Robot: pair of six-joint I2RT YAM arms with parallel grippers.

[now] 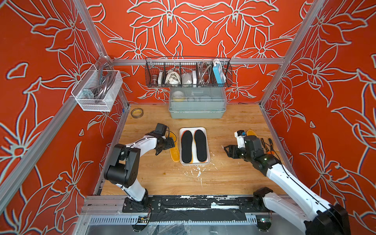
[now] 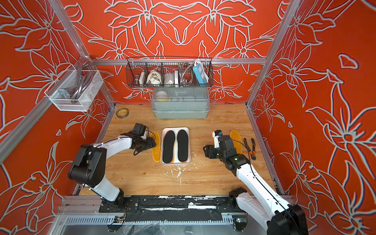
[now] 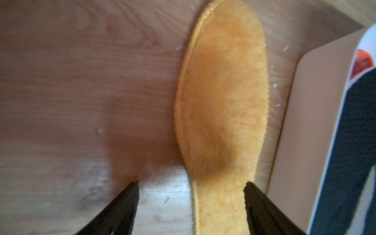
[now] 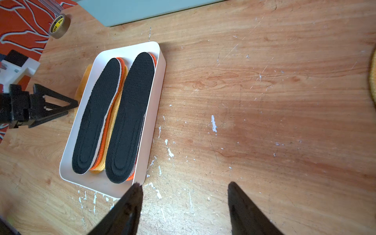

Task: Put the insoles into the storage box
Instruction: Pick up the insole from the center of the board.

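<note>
Insoles first: two black insoles (image 1: 186,146) lie side by side on top of the stack inside the white storage box (image 1: 194,163), mid-counter (image 1: 162,179). Left claw (image 3: 191,184) hovers spread wide over one end of an amber insole (image 3: 221,101) lying just beside the box. Right claw (image 4: 184,184), spread and empty, hangs above bare wood; a second amber insole (image 2: 237,140) lies near orange-handled pliers (image 2: 251,149).
</note>
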